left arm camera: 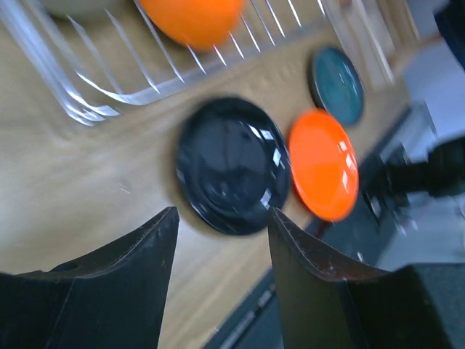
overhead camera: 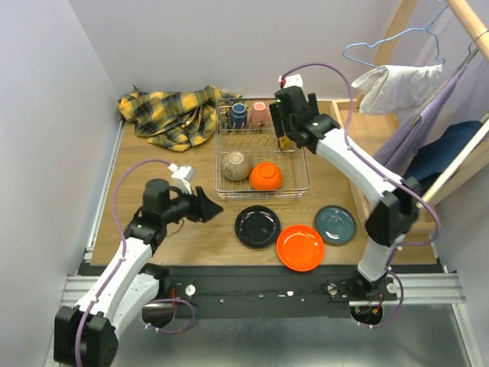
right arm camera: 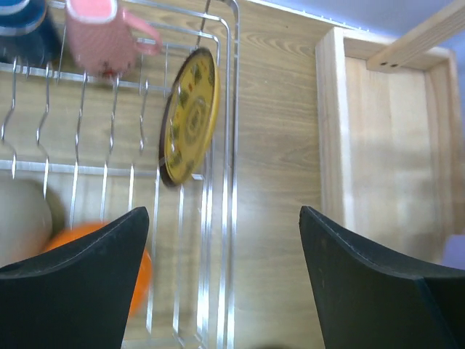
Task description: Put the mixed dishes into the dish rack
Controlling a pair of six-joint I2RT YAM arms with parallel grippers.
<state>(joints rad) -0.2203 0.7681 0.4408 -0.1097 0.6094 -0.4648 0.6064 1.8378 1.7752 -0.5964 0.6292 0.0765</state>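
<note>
The dish rack [overhead camera: 296, 186] sits mid-worktop and is part loaded. A beige bowl [overhead camera: 236, 165] and an orange bowl [overhead camera: 266, 176] lie side by side at its 6 o'clock end. A blue cup [overhead camera: 239, 115] and a pink cup [right arm camera: 98, 36] stand at its 12 o'clock end. The yellow plate [right arm camera: 190, 116] stands on edge among the wires along the 3 o'clock side.

The right fingers [right arm camera: 73, 291] hang over that plate, spread wide and gripping nothing, clear of its rim.

Three plates lie flat on the worktop [overhead camera: 145, 153] outside the rack, at its 6 o'clock. The black plate [overhead camera: 257, 226] is nearest the rack's 6 o'clock wall. The orange plate [overhead camera: 300, 247] is at the black plate's 4 o'clock, just beside it, and the teal plate [overhead camera: 335, 224] is at its 3 o'clock.

The left fingers [left arm camera: 116, 291] are also parted and empty. They sit at the black plate's 9 o'clock and point at it, near but apart.

By my reading the yellow plate's placement is done and the black plate is the step in hand. The left arm would need to close in and catch its low rim, which lies flush on the wood. It would then tip the plate upright into a free slot next to the yellow one.

A yellow plaid cloth [overhead camera: 172, 115] lies at the rack's 10 o'clock.
</note>
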